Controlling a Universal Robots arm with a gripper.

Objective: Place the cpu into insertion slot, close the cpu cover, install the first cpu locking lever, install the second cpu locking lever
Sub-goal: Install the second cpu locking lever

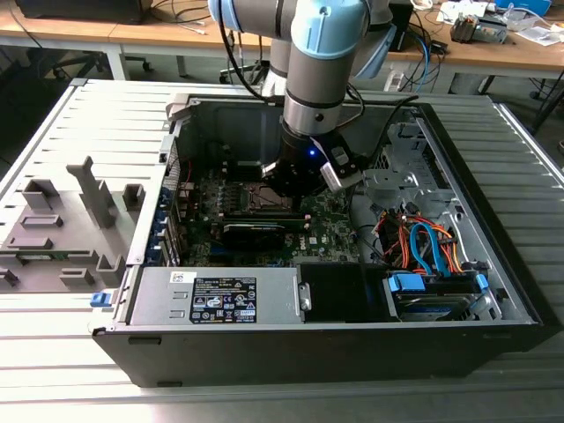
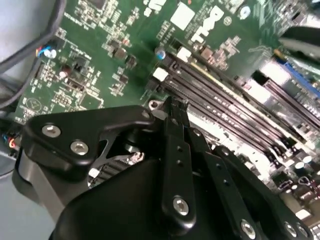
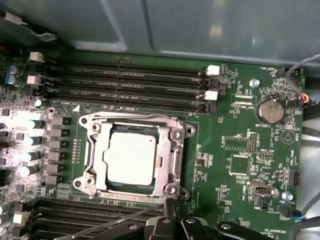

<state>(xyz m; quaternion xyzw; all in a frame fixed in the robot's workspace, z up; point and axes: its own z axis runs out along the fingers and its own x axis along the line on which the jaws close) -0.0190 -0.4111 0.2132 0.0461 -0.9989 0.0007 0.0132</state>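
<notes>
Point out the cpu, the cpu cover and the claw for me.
cpu (image 3: pixel 131 158), first wrist view, middle of its pale face.
cpu cover (image 3: pixel 170 159), first wrist view, one side bar of the silvery frame.
claw (image 3: pixel 174 204), first wrist view, tips by the socket's corner.

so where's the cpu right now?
In the first wrist view the cpu sits in the insertion slot, framed by the cpu cover, between two banks of long black memory slots.

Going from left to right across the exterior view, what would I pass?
Grey plastic fixture with upright posts → grey power supply box with a white label → green motherboard under the robot's black claw → bundle of orange and blue cables → the black computer case's right wall.
</notes>
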